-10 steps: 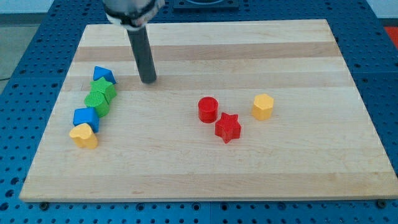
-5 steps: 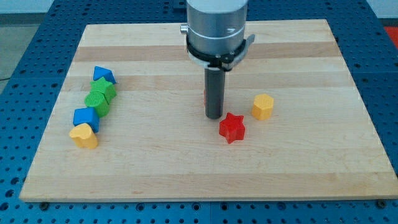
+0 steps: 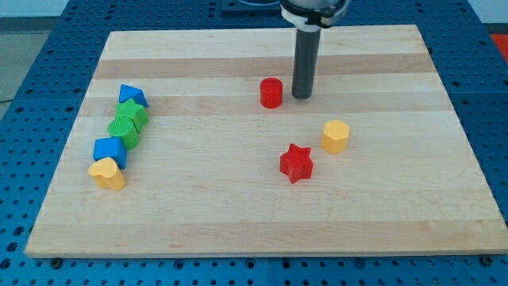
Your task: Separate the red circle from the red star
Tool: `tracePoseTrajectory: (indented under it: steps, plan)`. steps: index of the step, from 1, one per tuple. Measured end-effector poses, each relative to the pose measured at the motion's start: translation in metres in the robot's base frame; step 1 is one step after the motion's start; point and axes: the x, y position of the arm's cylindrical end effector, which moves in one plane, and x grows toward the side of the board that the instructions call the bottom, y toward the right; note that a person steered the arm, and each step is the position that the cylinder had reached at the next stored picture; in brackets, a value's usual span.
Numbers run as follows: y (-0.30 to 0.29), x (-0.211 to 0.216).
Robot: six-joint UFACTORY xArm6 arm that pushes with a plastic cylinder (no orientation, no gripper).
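Observation:
The red circle [image 3: 271, 93] stands on the wooden board [image 3: 238, 222] in the upper middle of the view. The red star [image 3: 296, 163] lies well below it and slightly to the right, with a wide gap between them. My tip [image 3: 301, 96] rests on the board just to the right of the red circle, a small gap apart from it. The rod rises straight up out of the view's top.
A yellow hexagon block [image 3: 336, 136] sits right of the red star. At the left a chain runs downward: blue block [image 3: 132, 96], green star [image 3: 132, 114], green round block [image 3: 123, 129], blue cube [image 3: 109, 150], yellow heart [image 3: 106, 172].
The red circle has moved up the board, away from the red star. The star shifted slightly right. My tip went from the left side to the circle's right.

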Motion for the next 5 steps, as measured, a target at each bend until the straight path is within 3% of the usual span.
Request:
tracePoseTrajectory:
  steps: [1,3,5]
  plan:
    - [-0.018,-0.001]
    - [-0.024,0.042]
    - [-0.023,0.039]
